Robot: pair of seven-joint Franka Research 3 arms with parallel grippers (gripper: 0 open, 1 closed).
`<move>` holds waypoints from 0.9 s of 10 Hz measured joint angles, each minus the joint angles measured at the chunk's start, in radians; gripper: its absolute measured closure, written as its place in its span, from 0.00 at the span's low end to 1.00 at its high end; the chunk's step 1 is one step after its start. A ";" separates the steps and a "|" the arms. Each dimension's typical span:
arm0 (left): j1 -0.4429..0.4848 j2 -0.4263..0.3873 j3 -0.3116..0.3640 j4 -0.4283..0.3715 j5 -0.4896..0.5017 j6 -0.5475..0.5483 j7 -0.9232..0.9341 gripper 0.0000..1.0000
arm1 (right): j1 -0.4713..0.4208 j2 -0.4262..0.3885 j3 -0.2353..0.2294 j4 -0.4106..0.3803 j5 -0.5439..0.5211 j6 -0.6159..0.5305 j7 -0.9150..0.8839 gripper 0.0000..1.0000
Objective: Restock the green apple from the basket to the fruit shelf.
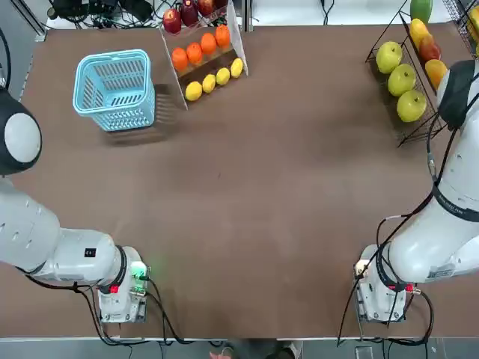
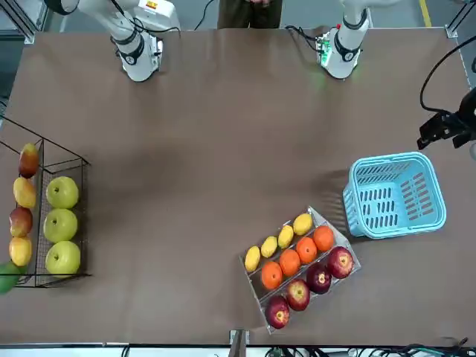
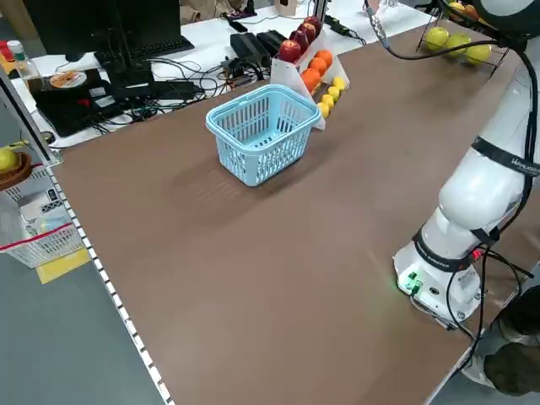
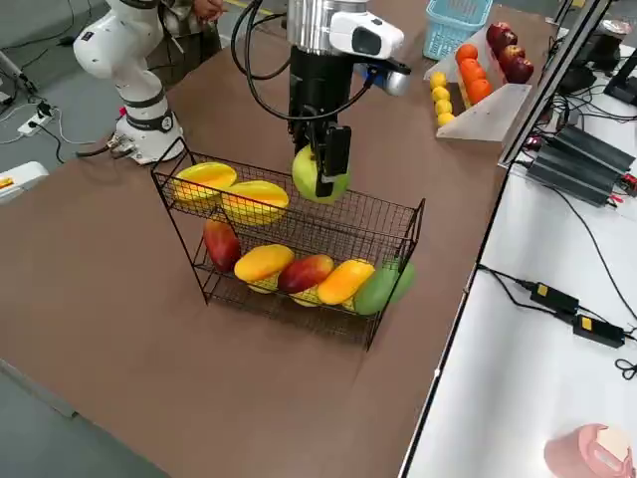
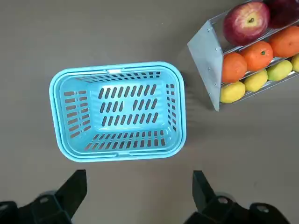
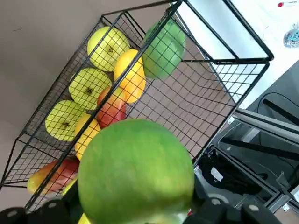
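Basket left, fruit shelf right on the counter
The stepped stand (image 1: 197,72) sits just right of the basket (image 1: 114,121) on the counter (image 1: 239,217); well apart, at the right, the fruit shelf (image 4: 408,234) stands beneath the apple (image 4: 307,189) in the right gripper (image 4: 323,181).

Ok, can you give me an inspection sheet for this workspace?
Surface: brown tabletop; spills, nothing seen
Basket: blue lattice basket upright; fruit inside, nothing seen
Green apple: held green apple over the wire rack, not yet released
Clutter: white stepped stand of lemons, oranges and red apples
Left hand: left hand open, near the basket
Right hand: right hand closed on the apple, above the rack
Cables: black cables loop beside both arms
Surroundings: a person at the robot's side
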 joint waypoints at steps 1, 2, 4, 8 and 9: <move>0.000 0.000 0.000 0.000 0.000 0.000 0.000 0.00 | 0.000 0.003 0.001 0.000 0.000 0.003 0.000 0.11; 0.000 0.000 0.000 0.000 0.000 0.001 0.000 0.00 | 0.000 0.008 0.002 0.000 0.000 0.009 0.000 0.11; 0.000 0.000 0.000 0.000 0.000 0.001 0.000 0.00 | 0.001 0.019 0.005 -0.001 0.000 0.037 0.000 0.11; 0.000 0.000 0.000 0.000 0.000 0.001 0.000 0.00 | 0.003 0.031 0.006 -0.001 0.001 0.041 0.000 0.11; 0.000 0.000 0.000 0.000 0.000 0.001 0.000 0.00 | 0.003 0.032 0.006 -0.001 0.001 0.041 0.000 0.11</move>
